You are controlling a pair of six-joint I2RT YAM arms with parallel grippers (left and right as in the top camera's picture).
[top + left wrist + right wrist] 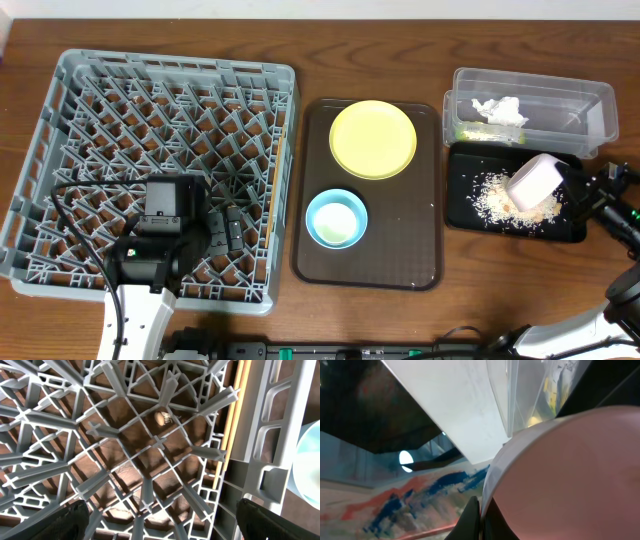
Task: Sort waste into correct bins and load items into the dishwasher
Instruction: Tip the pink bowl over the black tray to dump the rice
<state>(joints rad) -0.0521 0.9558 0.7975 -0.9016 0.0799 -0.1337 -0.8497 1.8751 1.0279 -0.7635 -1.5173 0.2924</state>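
The white bowl (534, 181) is held tipped on its side over the black tray (470, 215) by the right gripper (580, 186), which is clamped on the bowl's rim; in the right wrist view 2 dark fingers are seen, one on each side of that rim. The tilt is judged to serve emptying: pale crumbs (497, 196) are heaped on the tray just below the bowl. A crumpled tissue (500, 109) and a green-and-yellow wrapper (462, 130) are already lodged in the clear tub (590, 105); dry waste thus seems to be set apart from food waste. The yellow plate (372, 138) and the light-blue bowl (336, 218) rest on the brown serving tray (420, 250), not yet loaded. The left gripper (228, 232) is hung low over the near right part of the grey dish rack (90, 110); its 2 fingers (70, 519) are spread wide with nothing between them, presumably placed for reaching the dishes beside it. No brand, label or writing can be read; the wrapper's print is too small.
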